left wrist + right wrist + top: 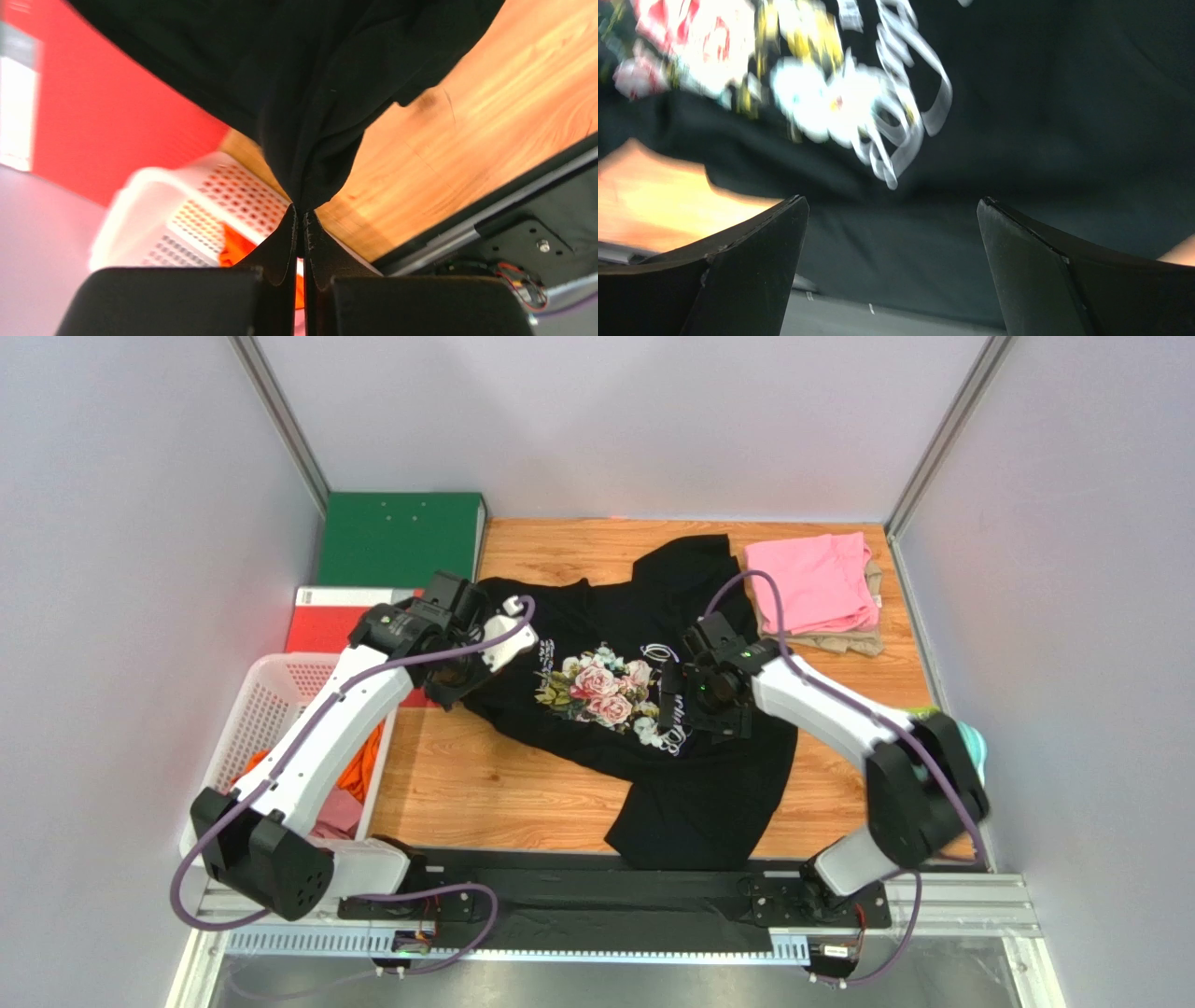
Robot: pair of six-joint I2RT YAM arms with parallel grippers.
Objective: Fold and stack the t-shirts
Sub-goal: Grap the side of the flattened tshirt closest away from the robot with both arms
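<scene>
The wooden table (477, 805) is the biggest thing.

The big black t-shirt (701, 784), with roses and white writing, lies crumpled across the middle of the table; its near end reaches the black rail (589, 875) at the front edge; its far end lies just beside the pink t-shirt (807, 577).

The left gripper (300, 215) is at the black shirt's left edge; its fingers (284, 241) are pressed together and pinch a bit of the black cloth; the cloth pulls into a tight bunch at the tips.

The right gripper (892, 203) is over the shirt, just right of the writing; its fingers (759, 259) are spread wide with nothing between them; I cannot tell if the tips touch the cloth.

The white basket (274, 693) sits at the table's left edge, near the left gripper; an orange t-shirt (368, 756) and a dusty-rose t-shirt (337, 815) lie inside it.

The green binder (400, 539) fills the far left corner; the red binder (326, 619) lies just in front of it, partly under the left arm.

The pink shirt is folded on top of a beige t-shirt (842, 639) in the far right corner.

A teal bundle (971, 742) peeks out at the right edge, behind the right arm.

Bare wood shows in front of the black shirt on the left, between the basket and the cloth; more bare wood runs along the far edge, between the green binder and the shirt.
</scene>
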